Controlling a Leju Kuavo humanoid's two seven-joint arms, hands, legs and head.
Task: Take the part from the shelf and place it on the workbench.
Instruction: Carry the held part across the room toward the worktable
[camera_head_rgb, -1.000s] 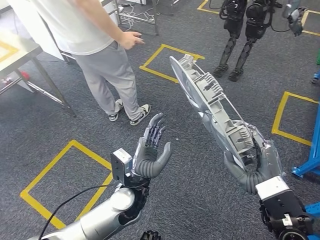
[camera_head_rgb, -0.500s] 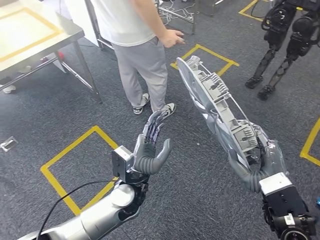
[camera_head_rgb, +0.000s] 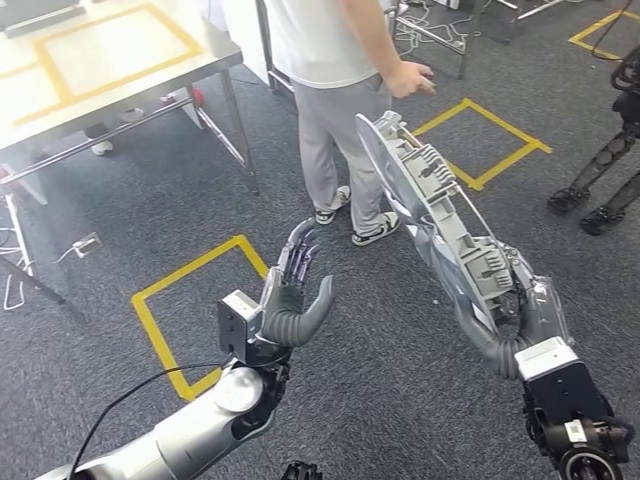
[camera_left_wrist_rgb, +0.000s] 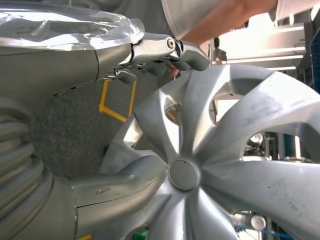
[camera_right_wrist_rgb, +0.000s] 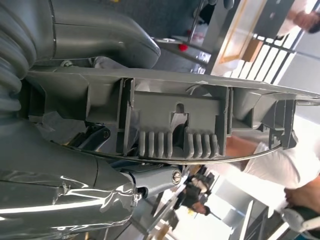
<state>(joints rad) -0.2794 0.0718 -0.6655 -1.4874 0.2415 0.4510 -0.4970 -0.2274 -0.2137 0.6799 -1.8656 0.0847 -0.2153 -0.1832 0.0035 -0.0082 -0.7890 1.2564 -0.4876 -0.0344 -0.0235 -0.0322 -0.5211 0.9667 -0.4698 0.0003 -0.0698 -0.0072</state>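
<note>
The part (camera_head_rgb: 430, 205) is a grey plastic wheel cover, seen edge-on and tilted up over the floor. My right hand (camera_head_rgb: 521, 315) grips its lower rim. In the right wrist view the ribbed back of the part (camera_right_wrist_rgb: 177, 120) lies between the thumb and fingers of my right hand (camera_right_wrist_rgb: 75, 170). My left hand (camera_head_rgb: 294, 295) is raised beside the part with its fingers spread, holding nothing. In the left wrist view the spoked face of the part (camera_left_wrist_rgb: 226, 165) stands just beyond my left hand (camera_left_wrist_rgb: 56, 75). The workbench (camera_head_rgb: 113, 70), marked with a yellow tape rectangle, is at the far left.
A person (camera_head_rgb: 340, 60) in a white shirt and grey trousers stands straight ahead, between me and the far floor. Yellow tape squares (camera_head_rgb: 189, 300) mark the grey carpet. The dark legs of another robot (camera_head_rgb: 604, 190) are at the right edge.
The camera has turned left: the workbench has come further into the picture, and the person and floor marks have shifted right. Both hands keep their pose, the right still holding the part.
</note>
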